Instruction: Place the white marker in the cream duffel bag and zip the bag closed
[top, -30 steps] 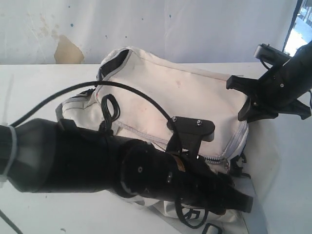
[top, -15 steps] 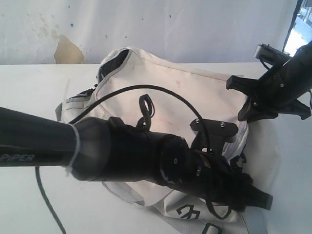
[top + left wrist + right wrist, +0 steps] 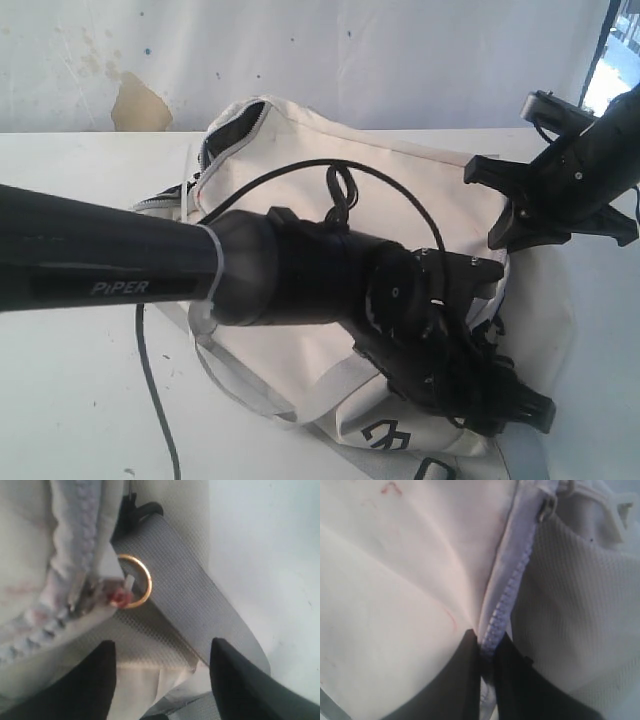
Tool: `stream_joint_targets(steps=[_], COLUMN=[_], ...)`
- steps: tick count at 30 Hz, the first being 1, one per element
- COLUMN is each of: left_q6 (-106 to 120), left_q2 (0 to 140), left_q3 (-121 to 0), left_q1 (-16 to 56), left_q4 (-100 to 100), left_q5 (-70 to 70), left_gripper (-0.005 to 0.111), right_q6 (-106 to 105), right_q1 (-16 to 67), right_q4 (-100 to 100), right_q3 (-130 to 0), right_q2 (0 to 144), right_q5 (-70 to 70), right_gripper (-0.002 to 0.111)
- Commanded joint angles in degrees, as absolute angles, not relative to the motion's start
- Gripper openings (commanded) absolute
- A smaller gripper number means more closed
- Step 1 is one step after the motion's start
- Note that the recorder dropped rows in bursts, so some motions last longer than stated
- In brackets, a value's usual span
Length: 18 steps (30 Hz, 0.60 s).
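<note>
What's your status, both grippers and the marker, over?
Left gripper open, near gold zipper ring. Right gripper shut on zipper seam of cream duffel bag. White marker not in view. Nothing over the ring.

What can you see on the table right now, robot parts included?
cream duffel bag: one, cream with faint reddish stains, lying on the table
zippers: several, grey, along the bag's seams
pull ring: one, gold, at a zipper end beside the strap
webbing strap: one, grey, on the bag
white marker: none in view
table: one, white, under the bag
cable: one, black, along the left arm
left gripper: black, open, near the ring
right gripper: black, shut on the bag's zipper seam
</note>
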<state>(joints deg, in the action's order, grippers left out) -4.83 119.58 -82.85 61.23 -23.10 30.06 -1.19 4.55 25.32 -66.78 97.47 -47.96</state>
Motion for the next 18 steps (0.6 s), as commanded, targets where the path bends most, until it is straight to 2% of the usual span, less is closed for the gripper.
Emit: stream_joint_targets(steps=[1, 8, 18], left_q6=[-12.1, -24.3, -24.5], left_q2=[119.2, 119.4, 119.7], left_q3=[-88.4, -89.3, -88.7], left_q1=[61.3, 61.3, 61.4], left_q4=[-13.5, -4.1, -5.7], left_q5=[39.0, 38.5, 26.5], left_gripper=[0.059, 0.062, 0.062], right_q6=[-1.3, -1.3, -1.3], right_q1=[4.6, 4.6, 4.6], right_q4=[24.2, 24.1, 24.1], right_q3=[-66.5, -66.5, -66.5], right_q2=[97.5, 97.5, 97.5], right_q5=[-48.3, -48.7, -48.8], right_gripper=[0.0, 0.0, 0.0])
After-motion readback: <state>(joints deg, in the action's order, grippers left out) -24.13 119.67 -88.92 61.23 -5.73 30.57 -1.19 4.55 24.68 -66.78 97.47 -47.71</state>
